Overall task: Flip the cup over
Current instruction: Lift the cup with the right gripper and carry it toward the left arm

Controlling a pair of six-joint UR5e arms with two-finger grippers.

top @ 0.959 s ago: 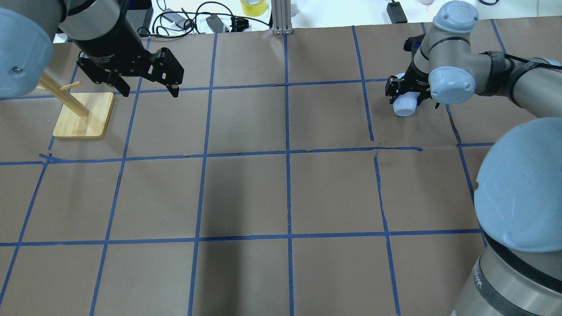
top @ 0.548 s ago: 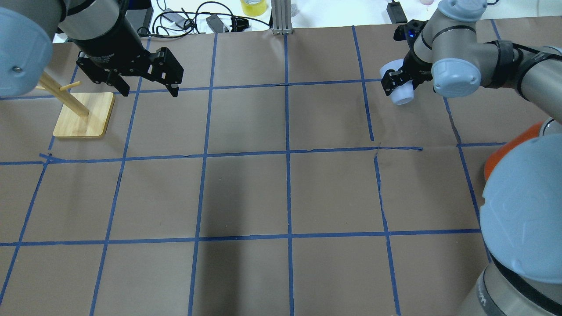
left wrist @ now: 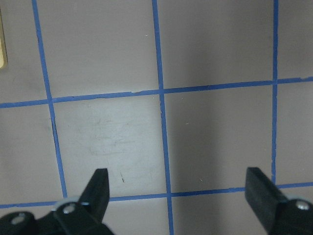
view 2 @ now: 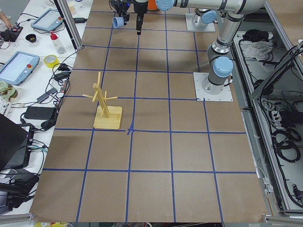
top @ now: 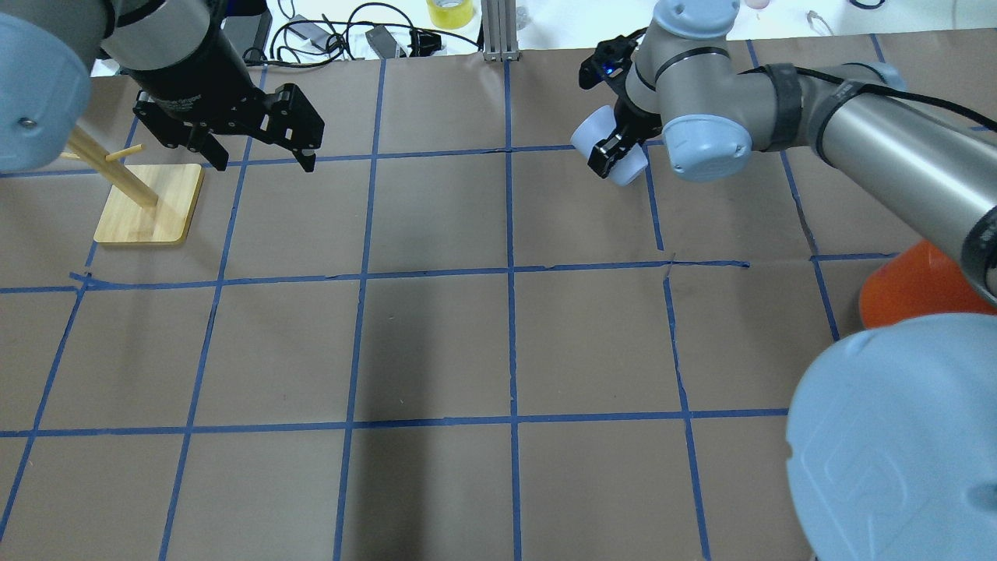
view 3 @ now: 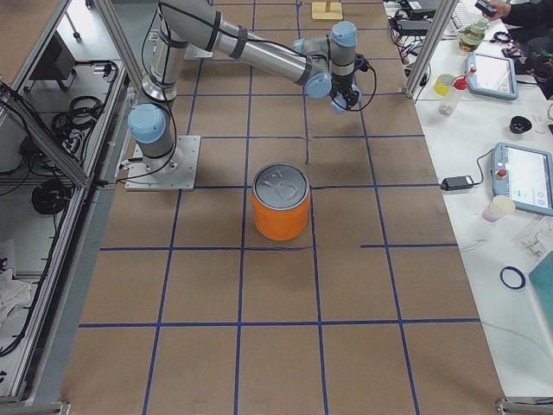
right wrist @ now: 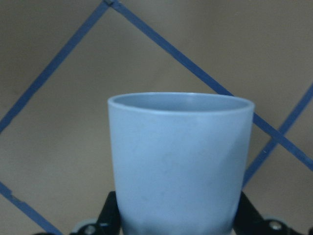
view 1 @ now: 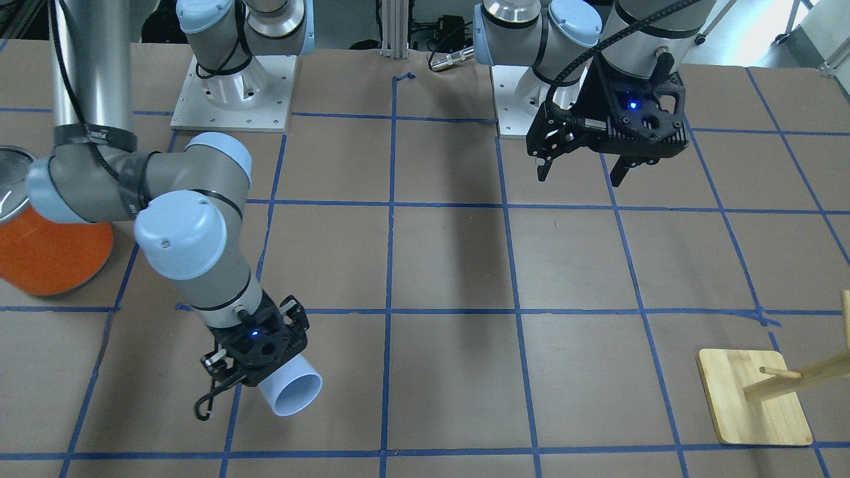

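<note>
Cup gripped on its side

Orange can (view 1: pixel 46 255) half hidden behind the right arm. From overhead, right gripper (top: pixel 615 148) clamps the cup (top: pixel 586 134) at one o'clock; left gripper (top: pixel 265 165) gapes empty at ten o'clock.

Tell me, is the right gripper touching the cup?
Touching. The right wrist view shows the right gripper clamped on the cup, fingers against both sides.

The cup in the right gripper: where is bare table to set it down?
Bare: the middle squares between the wooden stand and the orange can, and the rows nearer the robot. Crowded: around the stand by the left gripper, and beside the can.
</note>
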